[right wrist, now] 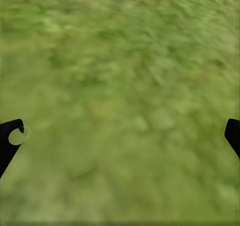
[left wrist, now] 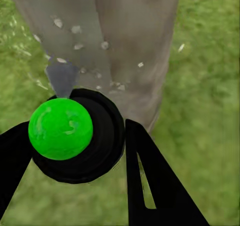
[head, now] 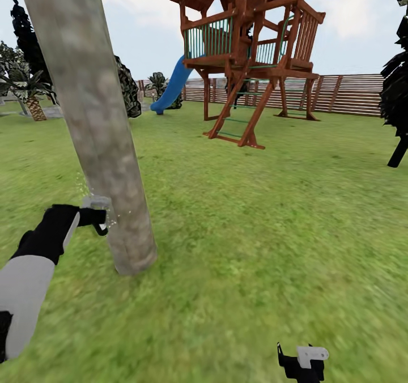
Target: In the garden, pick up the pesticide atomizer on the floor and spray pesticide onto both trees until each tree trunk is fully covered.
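At the left of the head view, the left tool [head: 97, 220] is gripping the pesticide atomizer [head: 95, 203], holding it low against the near tree trunk [head: 93, 116], probably so that the spray lands on the bark rather than drifting onto the grass. In the left wrist view the atomizer's green cap [left wrist: 60, 129] is sitting in its black collar between the two dark fingers [left wrist: 150, 181], which are closing on it from both sides, and its grey nozzle [left wrist: 61, 78] is pointing straight at the trunk [left wrist: 125, 50], where pale droplets [left wrist: 76, 29] are speckling the bark and the air beside it. The atomizer is thus being held just beside the trunk, near its base, with the nozzle end nearest the wood. The trunk is leaning slightly and rising out of the lawn [head: 255, 213], and the upper bark looks a long way above the nozzle. Further right, a wooden play tower [head: 249, 54] with a blue slide [head: 173, 85] is standing before the slat fence [head: 351, 94]. At the lower right, the right tool [head: 301, 365] is hanging open and empty over the grass [right wrist: 120, 85], its fingertips [right wrist: 10, 136] sitting well apart, seemingly kept clear of the spraying.
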Controlling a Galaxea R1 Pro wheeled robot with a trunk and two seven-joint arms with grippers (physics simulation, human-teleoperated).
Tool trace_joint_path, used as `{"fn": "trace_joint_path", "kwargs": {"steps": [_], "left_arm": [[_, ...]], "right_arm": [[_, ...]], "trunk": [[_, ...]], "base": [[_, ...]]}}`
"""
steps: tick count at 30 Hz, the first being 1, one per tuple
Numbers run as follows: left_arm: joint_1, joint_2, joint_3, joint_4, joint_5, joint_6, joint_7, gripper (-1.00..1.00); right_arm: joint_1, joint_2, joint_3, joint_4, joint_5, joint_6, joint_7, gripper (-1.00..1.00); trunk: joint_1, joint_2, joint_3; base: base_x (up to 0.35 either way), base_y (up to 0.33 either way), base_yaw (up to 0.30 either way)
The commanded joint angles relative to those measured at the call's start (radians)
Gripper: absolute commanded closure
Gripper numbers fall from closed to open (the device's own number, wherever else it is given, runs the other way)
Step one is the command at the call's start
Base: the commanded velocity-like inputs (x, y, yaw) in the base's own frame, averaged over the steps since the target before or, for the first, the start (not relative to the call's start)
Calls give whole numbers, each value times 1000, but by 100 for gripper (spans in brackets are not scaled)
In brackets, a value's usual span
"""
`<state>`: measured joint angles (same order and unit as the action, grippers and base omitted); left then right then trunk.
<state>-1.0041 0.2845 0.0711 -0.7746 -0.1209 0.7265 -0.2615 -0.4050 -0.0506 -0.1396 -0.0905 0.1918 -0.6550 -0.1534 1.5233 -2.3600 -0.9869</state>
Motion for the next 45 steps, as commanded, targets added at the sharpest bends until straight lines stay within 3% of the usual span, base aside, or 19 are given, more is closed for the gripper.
{"fn": "trace_joint_path", "kwargs": {"steps": [1, 2, 4, 6, 8, 10, 11, 13, 15, 17, 24, 45], "left_arm": [[-12, 2, 0, 3, -1, 3, 0, 100], [-21, 9, 1, 8, -4, 5, -1, 100], [-50, 61, 4, 17, -5, 7, -1, 100], [-75, 75, 2, 30, -6, 7, -2, 100], [-79, 64, 0, 21, -4, 10, -1, 100], [-83, 11, -2, 5, -4, 45, -1, 100], [-84, 5, -5, -5, -4, 68, -1, 100], [-85, 10, -6, -11, -6, 83, -1, 100], [-85, 48, -6, -12, 0, 86, -2, 100], [-83, 57, -6, -13, -1, 86, -2, 100], [-68, 56, -8, -59, -7, 88, 1, 100], [-62, 50, -8, -34, -8, 103, 13, 100]], "right_arm": [[0, 0, 0, 0, 0, 0, 0, -100], [0, 0, 0, 0, 0, 0, 0, -100], [0, 0, 0, 0, 0, 0, 0, -100], [0, 0, 0, 0, 0, 0, 0, -100], [0, 0, 0, 0, 0, 0, 0, -100], [0, 0, 0, 0, 0, 0, 0, -100], [0, 0, 0, 0, 0, 0, 0, -100], [0, 0, 0, 0, 0, 0, 0, -100], [0, 0, 0, 0, 0, 0, 0, -100], [0, 0, 0, 0, 0, 0, 0, -100], [0, 0, 0, 0, 0, 0, 0, -100], [0, 0, 0, 0, 0, 0, 0, -100]], "trunk": [[0, 0, 0], [0, 0, 0], [0, 0, 0], [0, 0, 0], [0, 0, 0], [0, 0, 0], [0, 0, 0], [0, 0, 0], [0, 0, 0], [0, 0, 0], [0, 0, 0], [0, 0, 0]], "base": [[0, 0, 0], [0, 0, 0], [0, 0, 0], [0, 0, 0], [0, 0, 0], [0, 0, 0], [0, 0, 0], [0, 0, 0], [0, 0, 0], [0, 0, 0], [0, -156, 0], [36, -271, 124]]}}
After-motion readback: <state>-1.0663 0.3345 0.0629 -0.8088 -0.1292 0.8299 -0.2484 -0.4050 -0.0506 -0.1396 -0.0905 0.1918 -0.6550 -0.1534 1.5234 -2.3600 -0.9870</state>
